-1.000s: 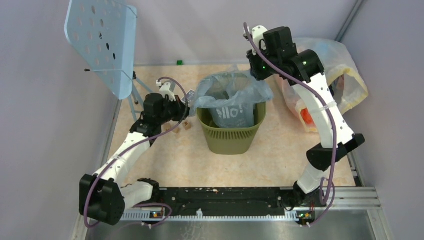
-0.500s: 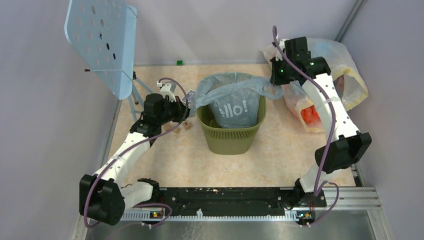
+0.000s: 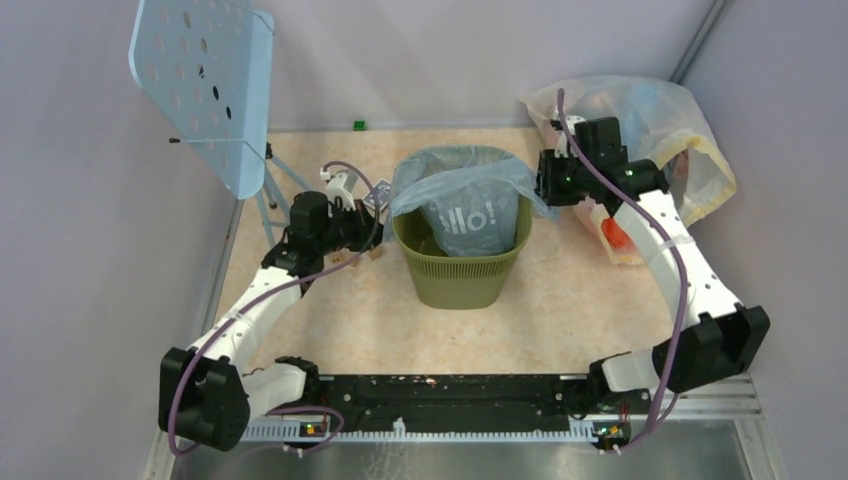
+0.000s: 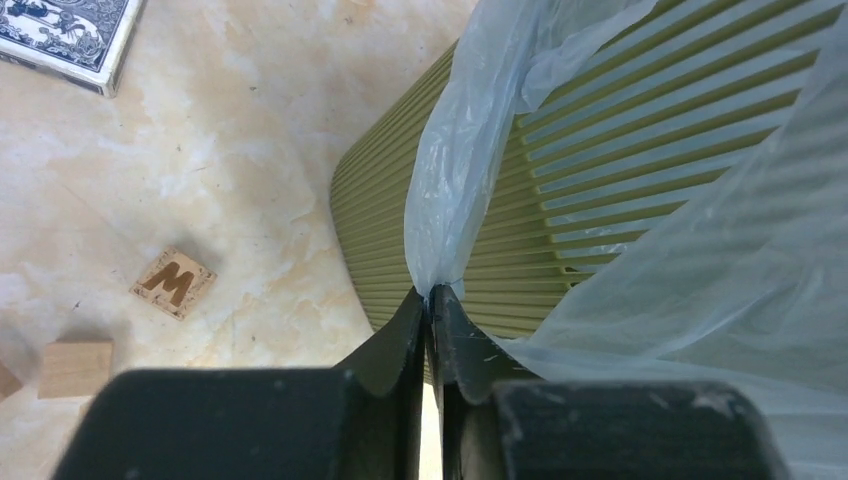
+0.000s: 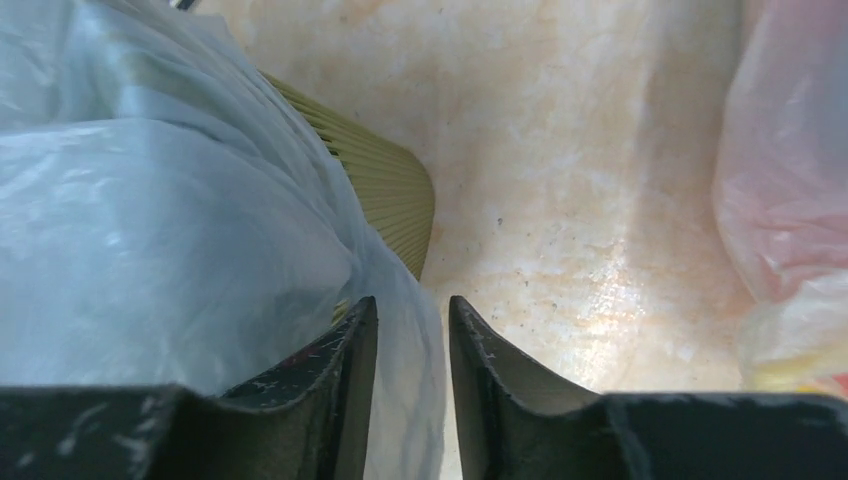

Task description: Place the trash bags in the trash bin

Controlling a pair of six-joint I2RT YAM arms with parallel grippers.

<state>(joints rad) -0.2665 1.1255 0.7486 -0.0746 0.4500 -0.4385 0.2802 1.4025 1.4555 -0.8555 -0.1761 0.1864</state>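
Now right end effector (image 3: 546, 186) dropped beside trash bin (image 3: 465, 277).

The trash bag (image 3: 462, 190) sits in the trash bin (image 3: 460, 280) mid-table, draped over its rim. Small blocks (image 3: 373, 253) lie left, a sack (image 3: 690, 120) right, probably not touching.
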